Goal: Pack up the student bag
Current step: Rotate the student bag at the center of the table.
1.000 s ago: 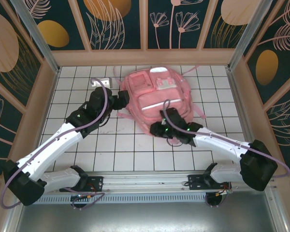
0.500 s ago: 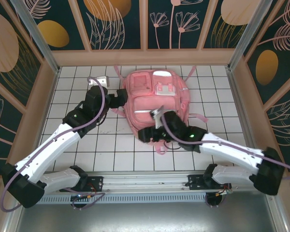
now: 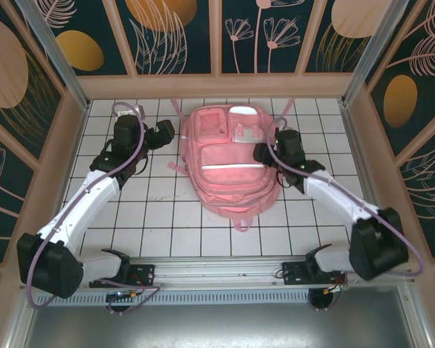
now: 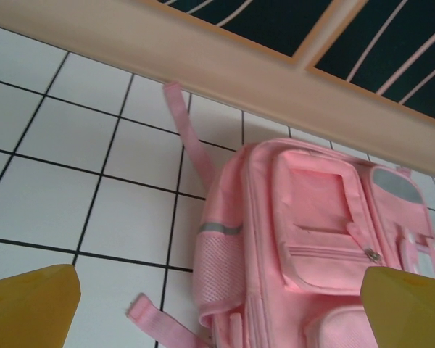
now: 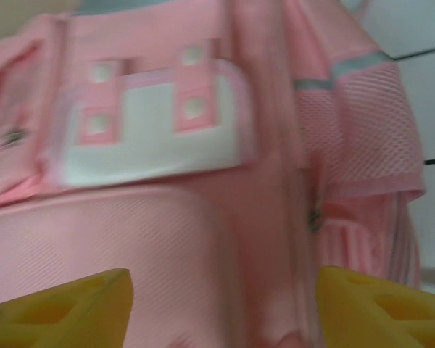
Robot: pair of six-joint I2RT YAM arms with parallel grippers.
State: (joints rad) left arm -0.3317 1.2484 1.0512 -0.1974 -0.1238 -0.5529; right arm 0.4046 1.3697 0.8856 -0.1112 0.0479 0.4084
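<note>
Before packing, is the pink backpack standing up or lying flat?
Lying flat: the backpack rests front pockets up on the tiled table.

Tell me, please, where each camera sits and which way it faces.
Top external: above, behind the bases, looking down on the student bag; both arms, left gripper and right gripper flanking it.
Left wrist: faces the bag's mesh pocket and far wall; yellow fingertips show.
Right wrist: close to the bag's white flap; yellow fingertips show.
All share the bag.
</note>
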